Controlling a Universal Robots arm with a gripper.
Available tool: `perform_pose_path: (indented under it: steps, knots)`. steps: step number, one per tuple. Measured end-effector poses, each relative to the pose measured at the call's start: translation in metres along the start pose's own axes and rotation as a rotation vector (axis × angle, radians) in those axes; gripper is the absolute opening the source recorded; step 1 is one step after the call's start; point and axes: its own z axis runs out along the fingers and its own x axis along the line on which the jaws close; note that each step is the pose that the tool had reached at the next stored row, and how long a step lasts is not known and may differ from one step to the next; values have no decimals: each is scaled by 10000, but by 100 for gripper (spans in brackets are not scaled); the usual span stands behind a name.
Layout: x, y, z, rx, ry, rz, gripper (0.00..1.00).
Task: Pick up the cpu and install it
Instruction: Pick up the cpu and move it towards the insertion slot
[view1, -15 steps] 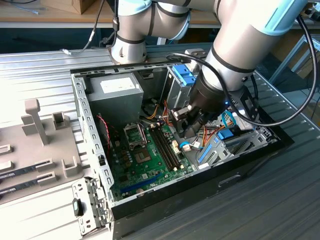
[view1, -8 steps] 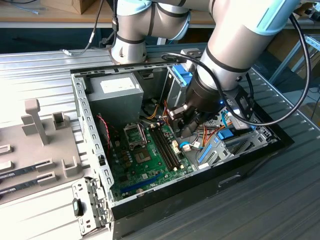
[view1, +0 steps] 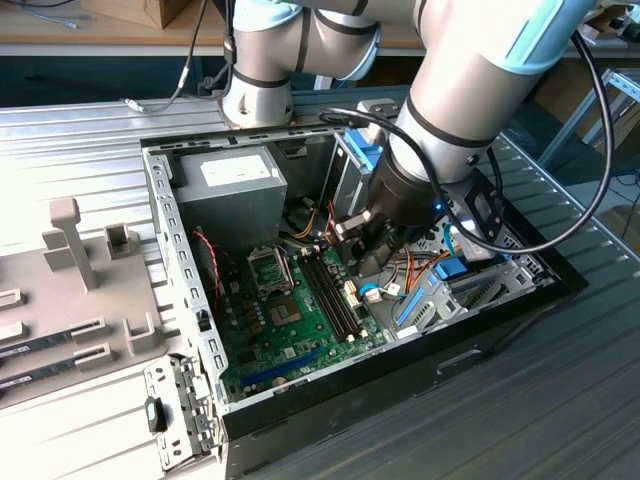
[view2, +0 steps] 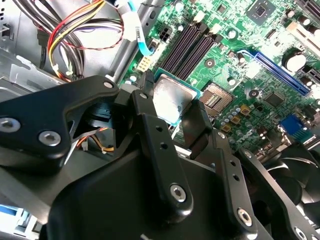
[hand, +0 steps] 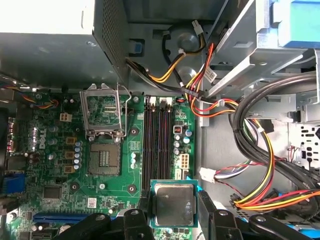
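cpu clamped in the tool in both wrist views, open socket seen in the first wrist view, big case seen in the exterior view

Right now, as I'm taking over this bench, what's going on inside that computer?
The robot arm's gripper is shut on the cpu, holding it by two opposite edges above the motherboard inside the open computer case. The socket is empty, its metal frame swung open. The cpu hangs near the memory slots, not over the socket, so it is not yet installed.
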Motion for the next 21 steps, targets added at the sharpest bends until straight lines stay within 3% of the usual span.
perform_pose_path:
  steps: [7,16,21]
  knots:
    - [22,7,24,0,0,1,47]
    - [140,57,57,0,0,0,47]
    - [143,58,57,0,0,0,47]
